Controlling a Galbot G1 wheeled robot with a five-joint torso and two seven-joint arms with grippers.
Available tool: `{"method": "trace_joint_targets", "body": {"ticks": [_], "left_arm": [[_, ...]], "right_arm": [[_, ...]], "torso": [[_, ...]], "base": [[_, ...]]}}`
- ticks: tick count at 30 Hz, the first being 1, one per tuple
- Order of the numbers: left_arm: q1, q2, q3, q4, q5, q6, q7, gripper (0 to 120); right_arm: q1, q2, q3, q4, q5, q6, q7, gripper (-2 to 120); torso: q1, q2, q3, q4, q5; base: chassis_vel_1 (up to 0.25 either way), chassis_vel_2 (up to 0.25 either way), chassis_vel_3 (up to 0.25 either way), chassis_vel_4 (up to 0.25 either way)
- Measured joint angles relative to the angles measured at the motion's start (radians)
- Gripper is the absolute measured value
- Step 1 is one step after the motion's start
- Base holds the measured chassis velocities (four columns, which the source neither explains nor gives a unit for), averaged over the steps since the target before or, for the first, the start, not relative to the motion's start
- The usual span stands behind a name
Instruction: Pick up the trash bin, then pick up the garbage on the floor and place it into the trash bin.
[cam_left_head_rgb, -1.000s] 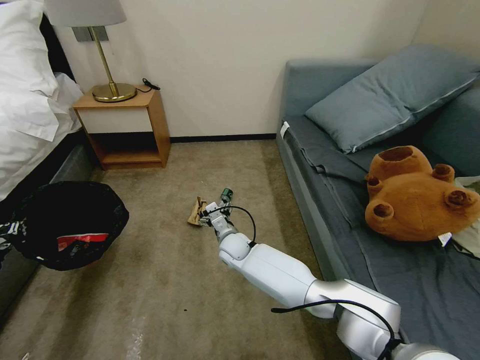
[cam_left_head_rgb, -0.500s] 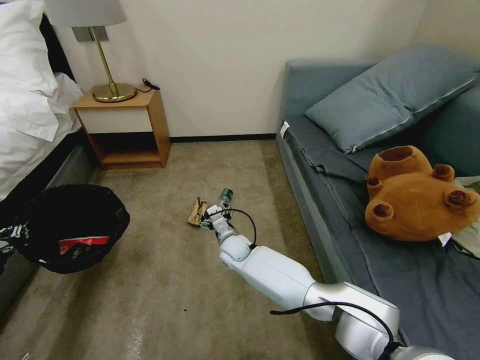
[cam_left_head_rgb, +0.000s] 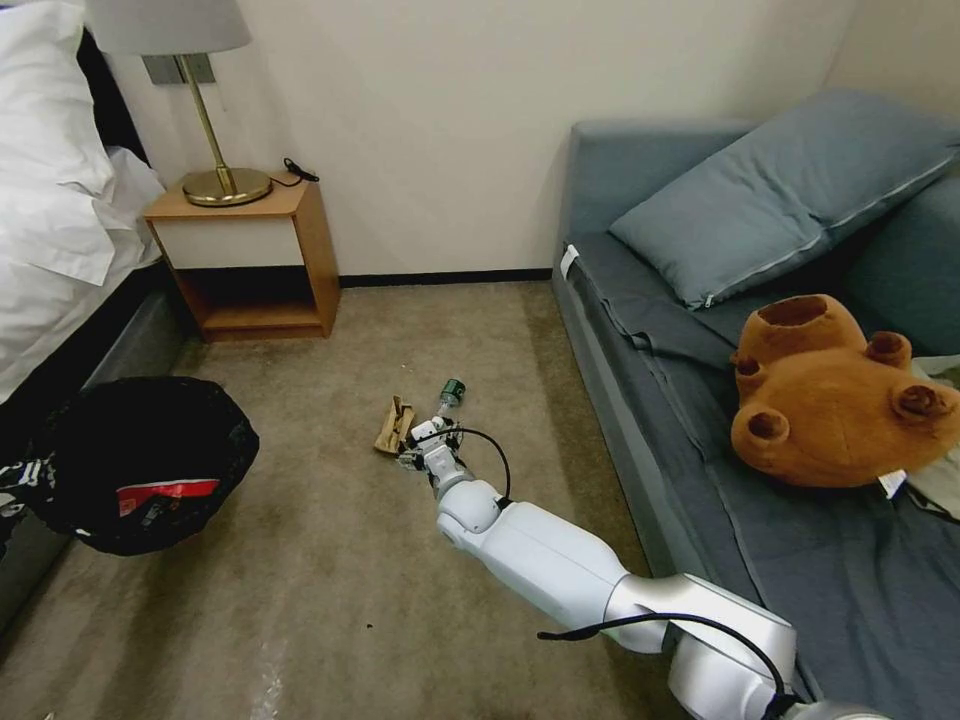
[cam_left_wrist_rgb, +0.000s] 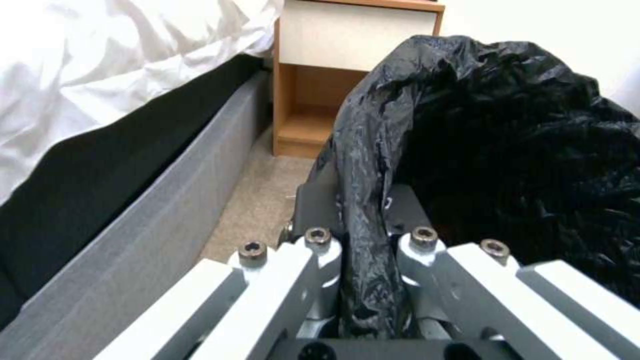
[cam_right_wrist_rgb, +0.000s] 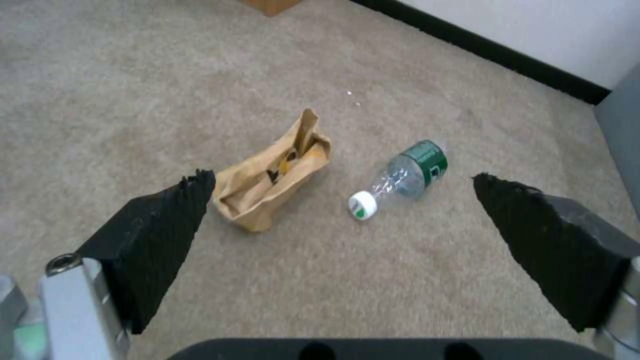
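The room is evenly and softly lit, without glare. Soft shadows are cast on the carpet (cam_left_head_rgb: 330, 560). Edges are bowed in the head view. Near gripper parts are blurred in the wrist views.

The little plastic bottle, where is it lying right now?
The bottle lies on its side on the carpet, just beside the crumpled brown paper bag. In the head view both sit mid-floor, ahead of the open right gripper, left of the sofa.
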Motion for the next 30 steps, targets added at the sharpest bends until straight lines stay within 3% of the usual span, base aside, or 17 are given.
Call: {"method": "trace_joint_targets", "body": {"ticks": [5, 6, 7, 8, 9, 10, 13, 20, 30], "left_arm": [[-0.003, -0.003, 0.003, 0.000, 0.002, -0.005, 0.020, 5], [-0.003, -0.003, 0.002, 0.000, 0.007, -0.013, 0.042, 5], [0.002, -0.011, -0.002, -0.038, 0.062, -0.060, 0.150, 5], [0.002, -0.011, -0.002, -0.038, 0.062, -0.060, 0.150, 5], [0.010, -0.019, 0.000, -0.109, 0.058, -0.037, 0.158, 5], [0.016, -0.023, 0.013, -0.175, 0.014, 0.021, 0.111, 5], [0.011, -0.030, 0.033, -0.204, -0.002, 0.063, 0.066, 5], [0.043, -0.076, 0.038, -0.173, 0.048, 0.055, 0.066, 4], [0.049, -0.085, 0.028, -0.182, 0.054, 0.051, 0.057, 4]], "right_arm": [[0.000, 0.003, 0.000, -0.001, 0.000, 0.002, -0.001, 100], [0.000, 0.003, 0.000, -0.001, 0.000, 0.002, -0.001, 100], [0.000, 0.003, -0.001, -0.002, 0.000, 0.004, -0.001, 100], [0.000, 0.003, -0.001, -0.002, 0.000, 0.004, -0.001, 100], [0.000, 0.005, -0.001, -0.003, 0.000, 0.005, -0.002, 100], [0.000, 0.006, -0.001, -0.004, -0.001, 0.006, -0.002, 100], [-0.002, 0.008, 0.002, -0.003, -0.003, 0.008, -0.002, 100], [-0.019, -0.002, 0.019, 0.005, -0.015, 0.013, -0.005, 100], [-0.018, -0.004, 0.021, 0.006, -0.020, 0.015, -0.008, 100]], "torso": [[0.000, 0.000, 0.000, 0.0000, 0.0000], [0.000, 0.000, 0.000, 0.0000, 0.0000], [0.000, 0.000, 0.000, 0.0005, -0.0006], [0.000, 0.000, 0.000, 0.0005, -0.0006], [0.000, 0.000, 0.000, 0.0003, -0.0001], [0.000, 0.000, 0.000, -0.0001, 0.0010], [0.000, 0.000, 0.000, -0.0009, 0.0001], [0.000, 0.000, 0.000, 0.0006, -0.0002], [0.000, 0.000, 0.000, -0.0002, -0.0001]], "base": [[-0.082, 0.104, 0.086, -0.098], [-0.089, 0.103, 0.073, -0.101], [-0.073, 0.094, 0.087, -0.098], [-0.073, 0.094, 0.087, -0.098], [-0.042, 0.094, 0.079, -0.068], [-0.062, 0.059, 0.079, -0.064], [-0.073, 0.042, 0.062, -0.063], [-0.080, 0.054, 0.063, -0.073], [-0.065, 0.082, 0.081, -0.077]]}}
